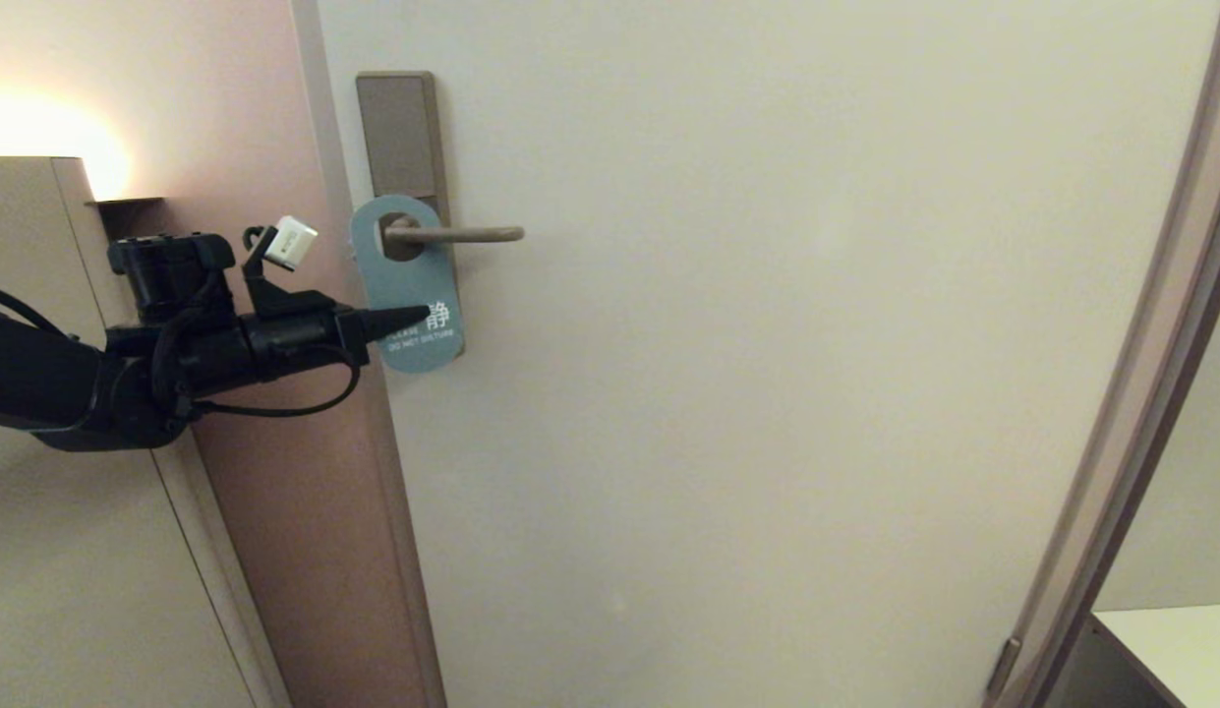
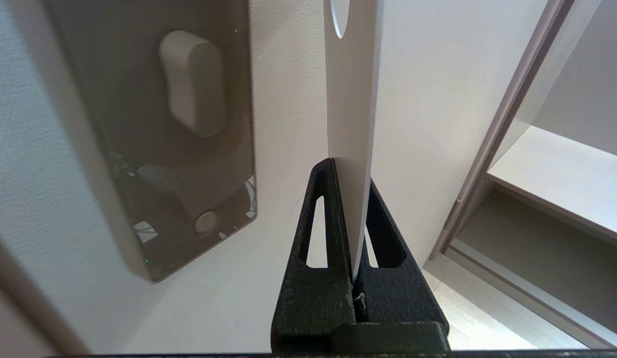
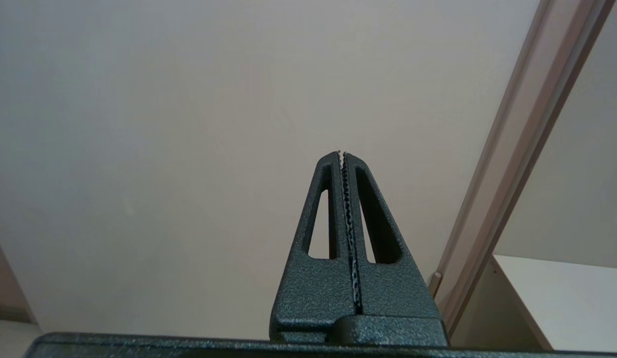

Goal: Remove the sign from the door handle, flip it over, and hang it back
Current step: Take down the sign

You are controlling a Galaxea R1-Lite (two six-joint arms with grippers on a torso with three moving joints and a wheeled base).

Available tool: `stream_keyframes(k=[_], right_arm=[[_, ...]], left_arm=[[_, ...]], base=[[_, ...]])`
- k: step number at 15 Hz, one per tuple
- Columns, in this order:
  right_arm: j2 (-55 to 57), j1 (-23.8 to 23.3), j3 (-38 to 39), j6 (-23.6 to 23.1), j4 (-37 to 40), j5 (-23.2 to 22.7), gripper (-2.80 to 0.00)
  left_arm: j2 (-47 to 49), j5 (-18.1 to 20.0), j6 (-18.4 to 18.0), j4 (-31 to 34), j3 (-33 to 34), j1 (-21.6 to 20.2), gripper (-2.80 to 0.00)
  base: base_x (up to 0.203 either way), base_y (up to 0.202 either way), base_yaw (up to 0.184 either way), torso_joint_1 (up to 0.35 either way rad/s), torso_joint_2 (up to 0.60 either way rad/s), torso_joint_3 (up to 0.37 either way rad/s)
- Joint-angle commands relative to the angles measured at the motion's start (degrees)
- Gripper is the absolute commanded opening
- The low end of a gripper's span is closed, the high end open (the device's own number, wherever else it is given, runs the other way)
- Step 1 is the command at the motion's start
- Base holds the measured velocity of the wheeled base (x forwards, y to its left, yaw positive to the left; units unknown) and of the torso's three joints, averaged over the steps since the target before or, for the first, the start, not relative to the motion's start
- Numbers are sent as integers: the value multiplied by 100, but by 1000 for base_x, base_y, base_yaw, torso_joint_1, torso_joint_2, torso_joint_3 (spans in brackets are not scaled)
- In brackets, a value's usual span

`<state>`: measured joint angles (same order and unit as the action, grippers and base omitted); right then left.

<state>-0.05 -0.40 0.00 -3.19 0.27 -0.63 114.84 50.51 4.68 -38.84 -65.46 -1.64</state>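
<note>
The sign (image 1: pixel 408 285) shows its blue face with white lettering and hangs tilted in front of the lock plate (image 1: pixel 398 133). Its round hole lies over the root of the door handle (image 1: pixel 477 234), whose lever runs on to the right. Whether the lever passes through the hole I cannot tell. My left gripper (image 1: pixel 425 316) reaches in from the left, shut on the sign's left edge. In the left wrist view the sign (image 2: pixel 350 99) rises white and edge-on from the left gripper (image 2: pixel 350 174), with the lock plate (image 2: pixel 191 82) off to one side. My right gripper (image 3: pixel 342 154) is shut and empty, facing the door.
The pale door (image 1: pixel 767 393) fills most of the head view. A pink jamb (image 1: pixel 305 492) and a beige cabinet (image 1: pixel 39 541) stand at the left behind my arm. The door frame (image 1: pixel 1111 442) slants down the right side, with a white shelf (image 1: pixel 1180 649) beyond it.
</note>
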Motion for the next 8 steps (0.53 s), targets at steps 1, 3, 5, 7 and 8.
stream_keyframes(k=[1,3,5,7,8], right_arm=[[5,5,0,-6,0,2,-280],[5,4,0,-6,0,-7,-280],[5,5,0,-6,0,2,-280],[5,0,0,-6,0,2,-280],[5,5,0,-6,0,-6,-280]], left_arm=[[13,-15,6,-24,-10,65,-280],[13,-30,6,-27,-16,191,-280],[13,-32,6,-27,-19,306,-280],[21,-46,6,-27,-33,397,-280],[30,-67,6,-27,-42,443,-280]], base=[[0,0,0,0,0,0],[0,0,0,0,0,0],[0,0,0,0,0,0],[0,0,0,0,0,0],[0,0,0,0,0,0]])
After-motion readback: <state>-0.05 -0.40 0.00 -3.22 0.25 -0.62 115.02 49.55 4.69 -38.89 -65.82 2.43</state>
